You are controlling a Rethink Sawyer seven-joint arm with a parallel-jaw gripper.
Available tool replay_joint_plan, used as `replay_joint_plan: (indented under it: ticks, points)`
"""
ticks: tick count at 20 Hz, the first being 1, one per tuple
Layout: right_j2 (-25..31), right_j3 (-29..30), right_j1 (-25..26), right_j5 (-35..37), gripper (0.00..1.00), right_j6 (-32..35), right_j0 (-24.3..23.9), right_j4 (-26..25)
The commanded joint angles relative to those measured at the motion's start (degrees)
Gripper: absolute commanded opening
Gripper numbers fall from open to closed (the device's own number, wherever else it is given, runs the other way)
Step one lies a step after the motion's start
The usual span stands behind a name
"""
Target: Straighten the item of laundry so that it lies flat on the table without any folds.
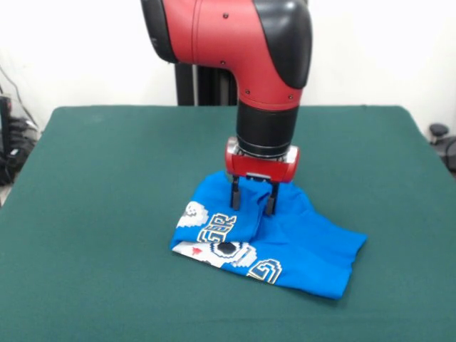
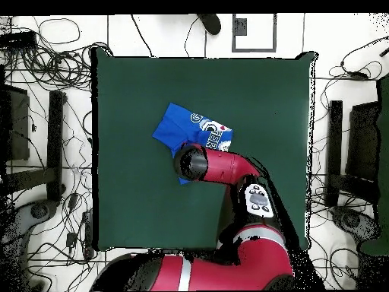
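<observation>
You can see the bright blue short-sleeved T-shirt [image 1: 285, 239] lying bunched up on the big dark green felt-covered table [image 1: 107, 214]. In the front view, part of its white, black and yellow block-letter picture shows along the edge at 7 o'clock, folded over. The red and black robot arm's gripper [image 1: 252, 202] comes straight down onto the shirt's 12 o'clock side. Its two dark fingers [image 1: 235, 194] stand wide apart, with blue cloth puckered up between them, so the claw looks open and not pinching the shirt. From the overhead view, the arm covers the claw, and you only see the shirt [image 2: 182, 131] sticking out at 11 o'clock, near the table's [image 2: 129, 205] middle.
</observation>
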Motion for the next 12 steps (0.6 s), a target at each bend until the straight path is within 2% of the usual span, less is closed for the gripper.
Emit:
replay_joint_plan:
  ticks: [1, 12]
  points:
    - [5.9, 0.1, 1.6, -0.8, 1.00, 4.1, 0.4, -1.5]
    - [5.8, -0.4, 1.9, -0.6, 1.00, 3.8, 0.3, -1.7]
